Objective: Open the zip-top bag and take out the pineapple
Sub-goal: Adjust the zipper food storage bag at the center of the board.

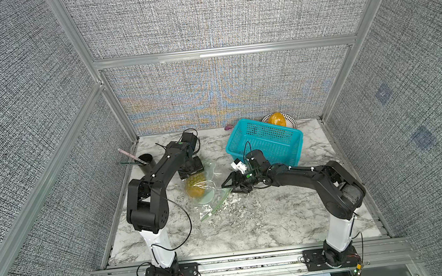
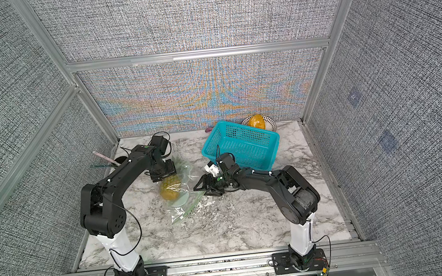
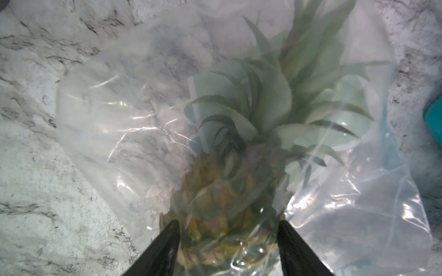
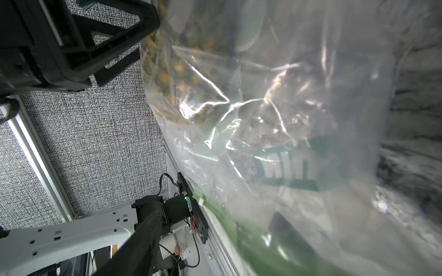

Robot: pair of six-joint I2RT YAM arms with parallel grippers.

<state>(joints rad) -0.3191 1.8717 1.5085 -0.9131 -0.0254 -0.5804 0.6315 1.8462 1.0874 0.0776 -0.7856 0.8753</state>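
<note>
Clear crinkly film wrapping the pineapple (image 1: 195,187), lying midway across the marble table (image 1: 251,225).
Hovering, part open, over the scaly body in the zip-top bag (image 1: 210,207) with the left gripper (image 3: 227,224); gaping wide at the green zip strip (image 1: 219,201) with the right gripper (image 1: 228,189), holding nothing. Expecting limp, slippery film and a rigid, fairly heavy fruit: pinching the zip lip to open, then taking the body just below the crown.

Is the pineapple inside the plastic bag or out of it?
Inside: the pineapple shows hazily through the clear film of the zip-top bag.
</note>
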